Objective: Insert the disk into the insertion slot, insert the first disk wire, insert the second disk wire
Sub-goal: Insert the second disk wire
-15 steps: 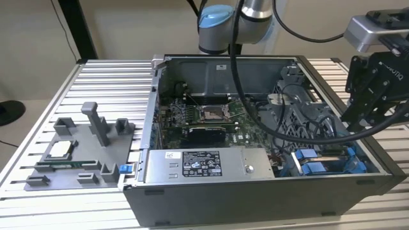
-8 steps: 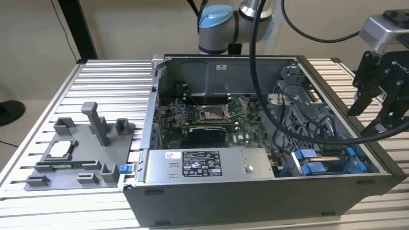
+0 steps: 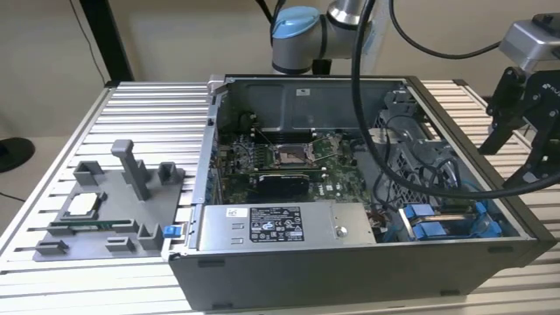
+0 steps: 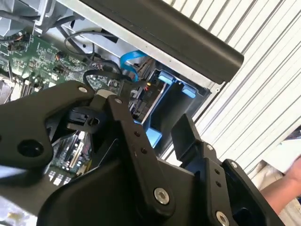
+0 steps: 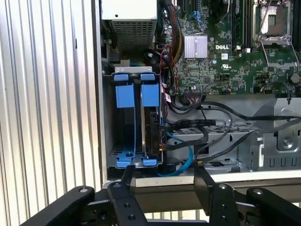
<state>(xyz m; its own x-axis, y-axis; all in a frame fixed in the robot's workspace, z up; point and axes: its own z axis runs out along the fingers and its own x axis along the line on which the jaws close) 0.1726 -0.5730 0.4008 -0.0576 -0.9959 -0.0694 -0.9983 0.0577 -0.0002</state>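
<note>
Currently my gripper (image 5: pixel 162 181) hangs with its jaws apart and nothing between them, just outside the wall of the computer case (image 3: pixel 350 275) nearest the insertion slot (image 5: pixel 123 127). In the exterior view my gripper (image 3: pixel 525 154) stands at the exterior view's right, above the case rim. In the first wrist view, the disk (image 5: pixel 151 125) sits on edge in the slot beside an open bay, with blue plastic tabs (image 5: pixel 124 94) at the top of the frame. Black cables (image 5: pixel 197 127) and one light blue cable (image 5: pixel 186 162) run to the disk's side; whether each is fully seated I cannot tell. The motherboard (image 5: pixel 225 52) lies beyond. In the second wrist view, my fingers (image 4: pixel 188 136) frame the blue-lined bay (image 4: pixel 171 101).
</note>
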